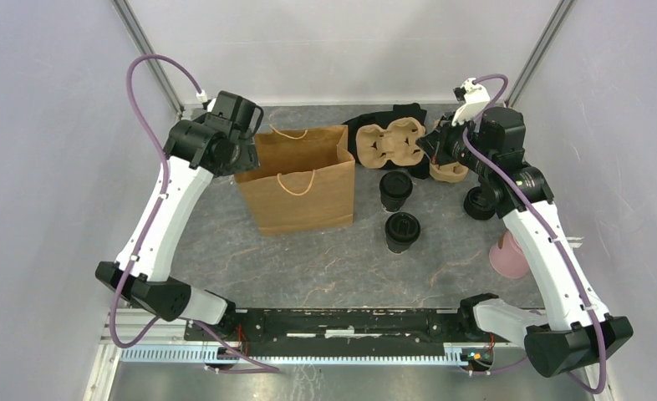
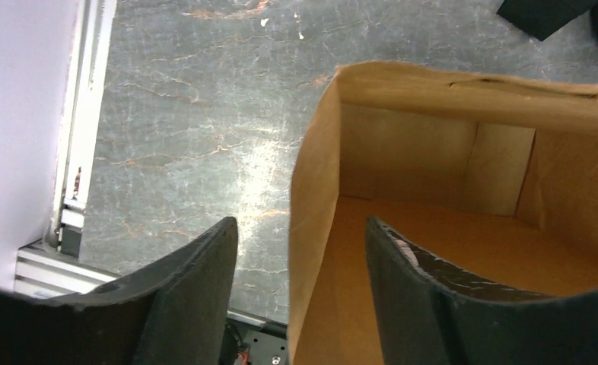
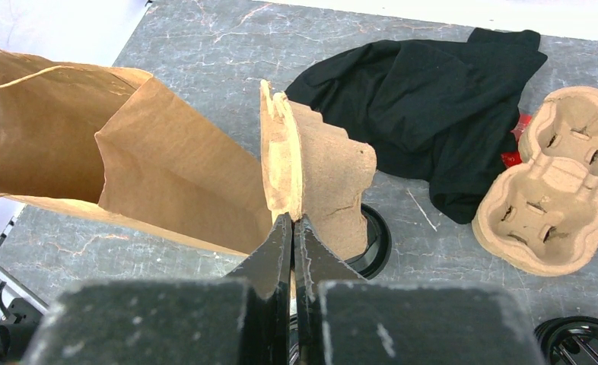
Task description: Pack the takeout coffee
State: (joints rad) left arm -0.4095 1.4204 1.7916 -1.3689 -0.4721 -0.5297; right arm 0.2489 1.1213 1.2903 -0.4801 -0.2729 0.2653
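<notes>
At the far right of the worktop [image 1: 325, 267], the right gripper [image 3: 292, 220] is pinched tight on the rim of a cardboard cup carrier [image 3: 319, 175], which sticks out edge-on ahead of it. The right wrist view shows that clamp plainly. The top view shows instead the carrier's hollows, in front of a black cloth [image 1: 409, 110]. At the far left, the left gripper [image 2: 302, 224] stands apart, straddling the left wall of an open brown paper bag [image 2: 433, 152]. One finger [image 2: 197, 281] is outside the bag and the other inside, with a gap on each side of the paper. Only that wrist view looks down into the bag to its bare floor. From above, the bag stands upright with its mouth up and both cord handles showing. Just right of it stand the far cup [image 1: 396, 190] and the near cup [image 1: 402, 231], both upright, black, capped with round black lids, and slightly apart. The right wrist view catches an arc of one lid behind the held carrier. A second carrier [image 1: 450, 173] lies flat beside the cloth, with loose black lids [image 1: 480, 203] and a pink cup [image 1: 507, 257] near the right arm. Bare worktop lies between the bag, the cups and the arm bases.
</notes>
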